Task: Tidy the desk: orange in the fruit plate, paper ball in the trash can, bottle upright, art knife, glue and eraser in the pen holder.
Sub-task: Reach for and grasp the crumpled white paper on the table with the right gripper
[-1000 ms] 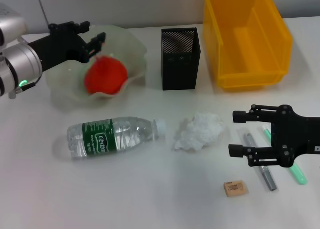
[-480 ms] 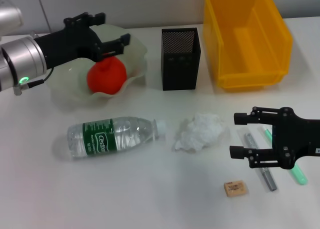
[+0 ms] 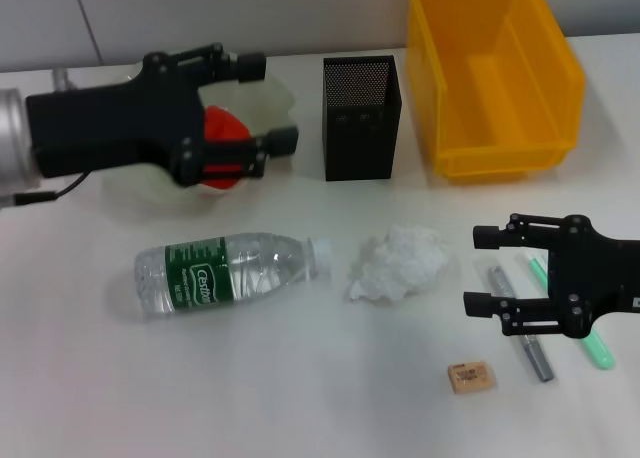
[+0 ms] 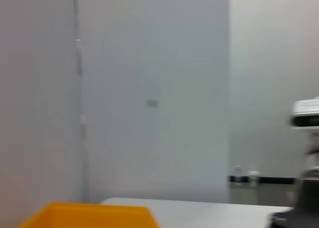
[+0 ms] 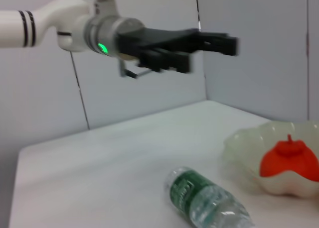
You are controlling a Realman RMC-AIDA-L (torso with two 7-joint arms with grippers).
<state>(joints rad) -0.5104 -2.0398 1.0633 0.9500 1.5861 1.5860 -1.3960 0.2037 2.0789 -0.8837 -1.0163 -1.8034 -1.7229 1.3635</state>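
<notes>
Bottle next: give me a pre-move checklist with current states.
1. Orange in the fruit plate: ok.
2. Left gripper open, holding nothing: ok.
3. Bottle upright: not ok, it lies on its side, cap toward the paper ball.
4. Bottle free of neighbours: ok, a gap shows between cap and paper ball.
5. Right gripper away from the bottle: ok, it is open above the grey rod and glue.
6. Bottle cap tight: cannot tell.
</notes>
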